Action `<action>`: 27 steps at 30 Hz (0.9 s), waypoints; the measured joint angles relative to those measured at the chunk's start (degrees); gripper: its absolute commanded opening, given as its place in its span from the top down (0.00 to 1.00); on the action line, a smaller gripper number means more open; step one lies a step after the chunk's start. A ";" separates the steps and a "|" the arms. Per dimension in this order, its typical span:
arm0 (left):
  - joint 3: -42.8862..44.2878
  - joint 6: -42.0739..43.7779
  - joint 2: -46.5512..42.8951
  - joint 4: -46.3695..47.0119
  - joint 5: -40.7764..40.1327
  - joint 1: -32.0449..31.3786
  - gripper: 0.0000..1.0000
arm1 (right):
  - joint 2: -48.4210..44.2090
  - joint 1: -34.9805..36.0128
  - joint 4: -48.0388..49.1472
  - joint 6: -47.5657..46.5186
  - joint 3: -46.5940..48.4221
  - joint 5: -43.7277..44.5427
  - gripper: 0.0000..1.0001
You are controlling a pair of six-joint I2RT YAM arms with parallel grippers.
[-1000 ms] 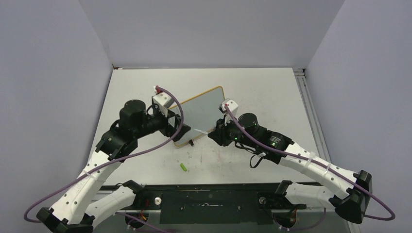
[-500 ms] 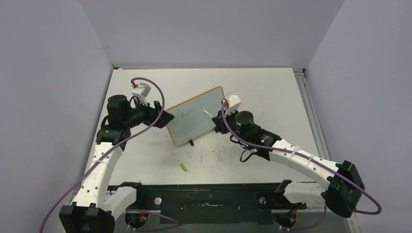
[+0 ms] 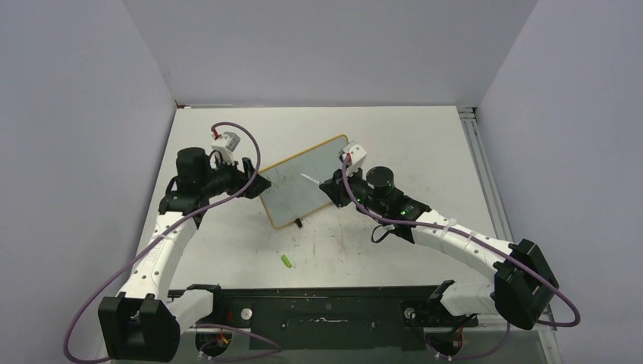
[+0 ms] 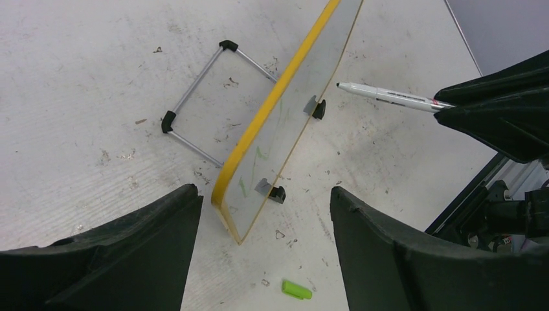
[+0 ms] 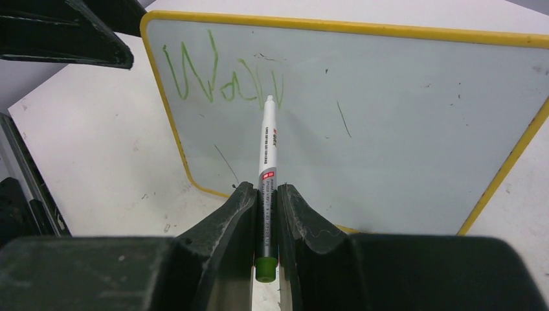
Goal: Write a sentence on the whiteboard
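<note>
The whiteboard (image 3: 299, 188) stands tilted on the table, its yellow frame (image 5: 336, 27) around a white face. Green handwritten letters (image 5: 220, 78) sit in its upper left corner, in one line. My right gripper (image 5: 265, 189) is shut on a white marker (image 5: 267, 146) whose tip is at the end of the green letters. In the top view this gripper (image 3: 331, 189) is at the board's right side. My left gripper (image 3: 259, 184) is open and empty beside the board's left edge. In the left wrist view the board (image 4: 285, 110) is edge-on beyond the open fingers (image 4: 129, 253), and the marker (image 4: 388, 97) points at it.
A green marker cap (image 3: 286, 261) lies on the table in front of the board and also shows in the left wrist view (image 4: 296, 289). The board's wire stand (image 4: 201, 97) and black feet (image 4: 277, 192) rest on the table. Grey walls stand on three sides.
My left gripper has drawn back to the left, off the board's left edge. My right gripper has moved forward along the board's face with the marker.
</note>
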 measured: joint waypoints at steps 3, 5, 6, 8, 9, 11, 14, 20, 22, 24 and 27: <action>0.00 0.55 1.40 -0.07 -0.70 0.00 0.38 | 0.22 -0.02 0.90 0.00 0.00 -0.61 0.95; 0.00 0.96 2.16 -0.07 -0.94 0.00 0.41 | 0.22 -0.02 1.73 0.00 0.02 -0.68 0.95; 0.00 1.14 2.45 -0.07 -1.01 0.00 0.43 | 0.24 -0.02 2.12 0.00 0.02 -0.68 0.95; 0.00 1.22 2.60 -0.09 -1.16 0.00 0.47 | 0.50 -0.02 2.86 0.00 0.09 -0.68 0.95; 0.00 1.29 2.60 -0.04 -1.16 0.00 0.49 | 0.87 -0.02 3.34 0.02 0.24 -0.66 0.95; 0.00 1.38 2.60 -0.04 -1.16 0.00 0.52 | 1.86 -0.02 4.28 0.02 0.52 -0.61 0.95; 0.00 1.38 2.69 -0.02 -1.14 0.00 0.56 | 2.99 -0.02 4.52 0.02 0.55 -0.61 0.95; 0.00 1.40 3.28 -0.02 -1.14 0.00 0.60 | 3.28 -0.02 4.70 0.00 0.61 -0.15 0.95; 0.00 1.40 3.48 -0.02 -1.14 0.00 0.61 | 3.63 -0.02 4.79 0.00 0.79 0.04 0.95; 0.00 1.38 3.58 -0.02 -1.14 0.00 0.62 | 4.17 -0.02 4.81 0.00 1.09 0.13 0.95; 0.00 1.38 3.63 -0.02 -1.14 0.00 0.63 | 4.72 -0.02 5.16 0.00 1.11 0.28 0.95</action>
